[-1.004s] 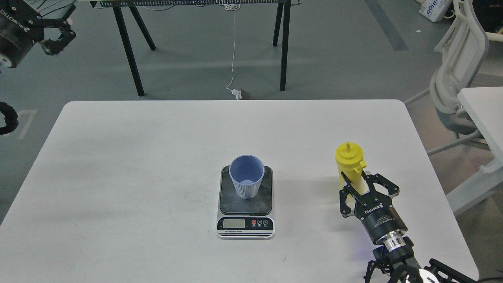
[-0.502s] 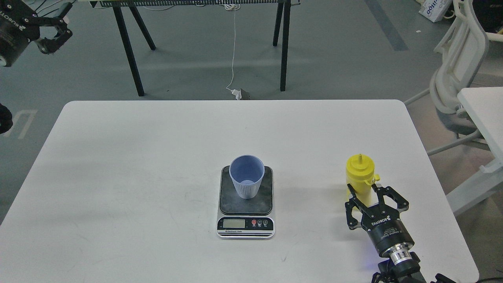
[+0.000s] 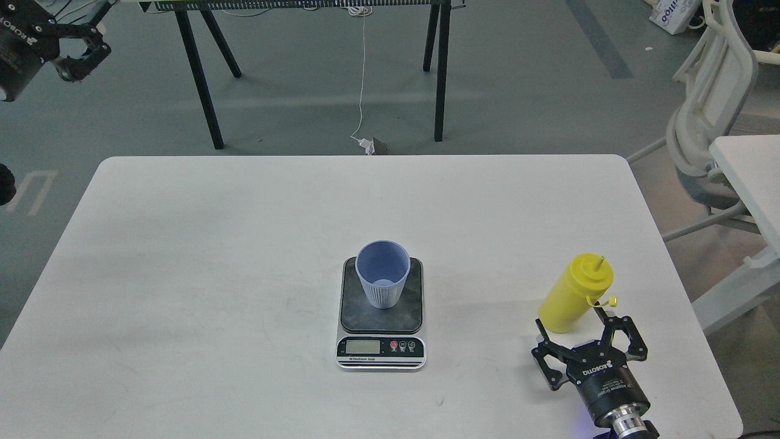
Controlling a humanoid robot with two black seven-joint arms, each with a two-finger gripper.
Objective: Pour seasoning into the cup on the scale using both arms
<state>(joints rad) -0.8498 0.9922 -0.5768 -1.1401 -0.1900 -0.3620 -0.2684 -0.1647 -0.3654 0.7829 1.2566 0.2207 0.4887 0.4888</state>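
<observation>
The light blue ribbed cup stands upright on the dark plate of the scale at the table's middle front. The yellow seasoning bottle is at the front right, upright with its nozzle pointing up and its small cap hanging loose. My right gripper is open just in front of the bottle, its fingers spread on either side of the body and not closed on it. My left gripper is open and empty, high at the far left, off the table.
The white table carries only the scale and the bottle. Its right edge lies close to the bottle. A white chair and a second table stand to the right. Black trestle legs stand beyond the far edge.
My right gripper has drawn back toward the front right. The bottle moved with it, then was set upright and let go. My left gripper rose slightly.
</observation>
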